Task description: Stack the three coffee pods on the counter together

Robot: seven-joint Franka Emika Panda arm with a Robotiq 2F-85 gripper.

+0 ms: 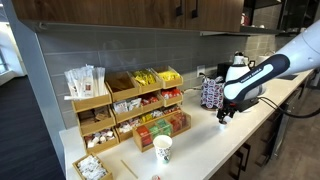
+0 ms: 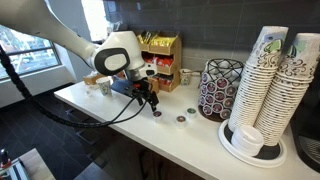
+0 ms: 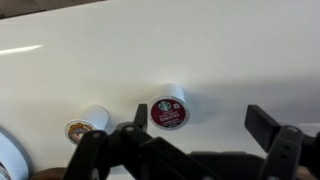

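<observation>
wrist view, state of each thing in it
gripper: open, empty, over the counter
red pod: loose on counter, lid facing camera, unstacked
brown pod: loose on counter, apart from red pod, unstacked

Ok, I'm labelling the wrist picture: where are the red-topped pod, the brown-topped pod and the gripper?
red-topped pod (image 3: 168, 112), wrist view, middle of its red lid.
brown-topped pod (image 3: 79, 129), wrist view, on its brown lid.
gripper (image 3: 200, 120), wrist view, midway between its open fingertips.
</observation>
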